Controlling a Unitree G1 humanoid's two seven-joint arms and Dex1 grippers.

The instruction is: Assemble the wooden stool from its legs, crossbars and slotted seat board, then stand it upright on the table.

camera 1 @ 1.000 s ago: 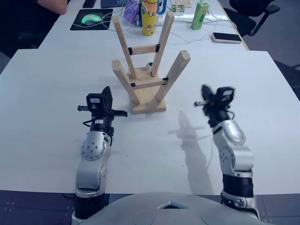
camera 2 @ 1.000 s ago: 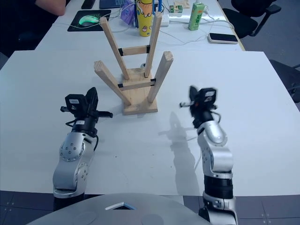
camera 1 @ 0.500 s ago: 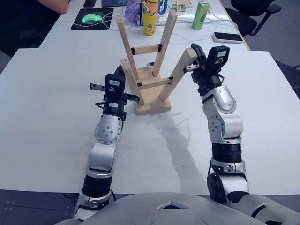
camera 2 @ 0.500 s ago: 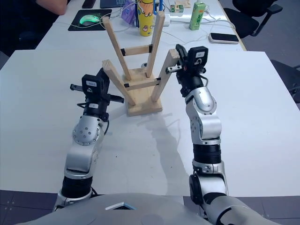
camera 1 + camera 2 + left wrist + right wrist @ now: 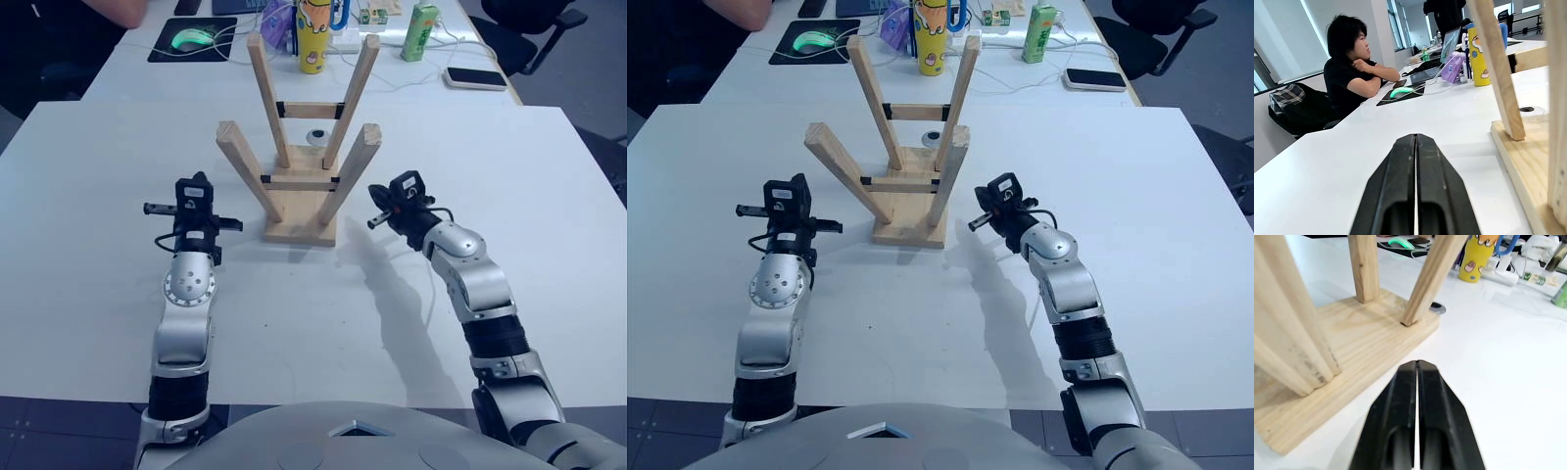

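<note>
The wooden stool [image 5: 299,210] stands upside down in the middle of the white table [image 5: 118,294]. Its seat board [image 5: 1366,338] lies flat and its legs [image 5: 265,93] point up, joined by crossbars [image 5: 310,110]. My left gripper [image 5: 193,186] is shut with nothing in it, well above the table to the left of the seat board [image 5: 1513,147]. My right gripper [image 5: 382,201] is also shut on nothing, close to the board's right edge. In the wrist views the left gripper [image 5: 1415,142] and the right gripper [image 5: 1417,364] both show their fingers pressed together.
A small round disc [image 5: 315,137] lies on the table just behind the stool. On the far table are a yellow cup [image 5: 313,34], a green carton [image 5: 419,29], a phone [image 5: 473,77] and a mouse on a dark mat [image 5: 192,41]. A person sits there.
Both arms have drawn back and dropped: the right gripper left the top of the right leg, the left gripper moved away from the left leg. The stool has turned slightly.
</note>
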